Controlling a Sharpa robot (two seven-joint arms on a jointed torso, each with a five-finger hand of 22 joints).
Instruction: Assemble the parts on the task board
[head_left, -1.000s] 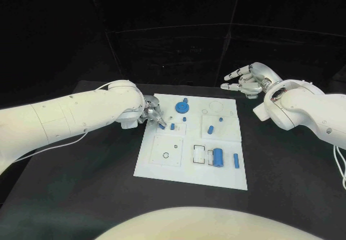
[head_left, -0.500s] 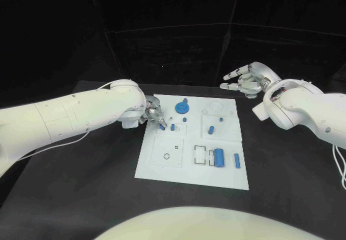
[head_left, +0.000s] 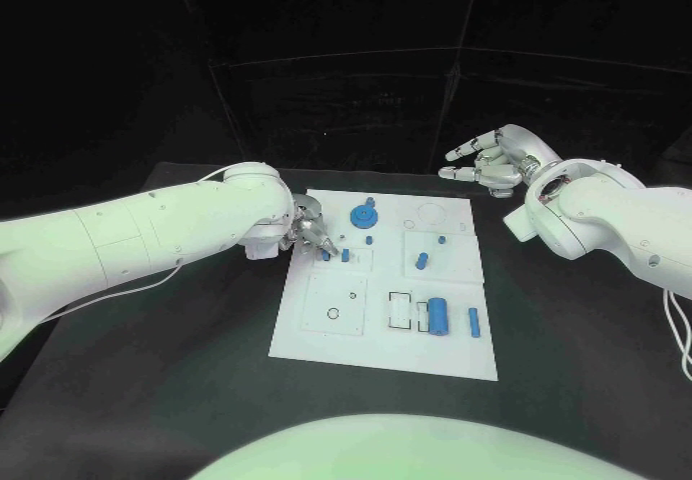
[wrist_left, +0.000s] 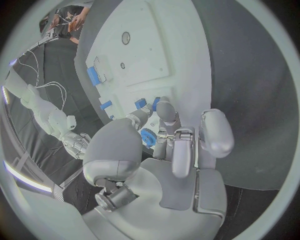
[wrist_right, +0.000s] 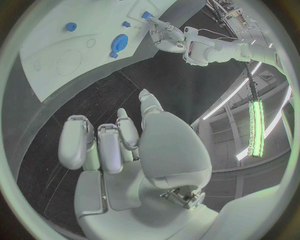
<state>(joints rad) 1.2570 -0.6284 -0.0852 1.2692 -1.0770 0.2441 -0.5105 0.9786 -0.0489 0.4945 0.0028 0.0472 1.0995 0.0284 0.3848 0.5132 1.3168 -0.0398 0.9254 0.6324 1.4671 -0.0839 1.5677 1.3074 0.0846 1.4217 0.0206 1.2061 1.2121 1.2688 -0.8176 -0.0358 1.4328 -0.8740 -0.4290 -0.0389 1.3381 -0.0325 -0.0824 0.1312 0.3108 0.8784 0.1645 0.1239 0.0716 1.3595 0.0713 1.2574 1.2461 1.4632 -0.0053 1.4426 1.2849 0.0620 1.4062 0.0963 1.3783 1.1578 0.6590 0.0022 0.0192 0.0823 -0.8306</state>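
Two white arms frame the task board (head_left: 387, 335), the white plate lying mid-table with its long axis running away from the robot. The right hand (head_left: 492, 158) hangs beyond the board's far right corner, well apart from it, fingers loosely curled with nothing in them. The left hand (head_left: 309, 228) sits at the board's left edge, fingertips just over a small blue part (head_left: 325, 253); it looks to be lying on the board, not pinched, though the left wrist view leaves the contact partly hidden, so I would not swear to it. That part seems to lie with its long axis slanting across the board.

Other blue pieces lie on the plate: a round gear-like piece (head_left: 364, 213) near the far edge, a larger cylinder (head_left: 436, 314) pointing along the board's length, and a slim peg (head_left: 473, 320) beside it.

Risk, as I judge it: a light fingertip hold could let the part twist or slip, so it would meet its recess crooked and jam or skitter off.
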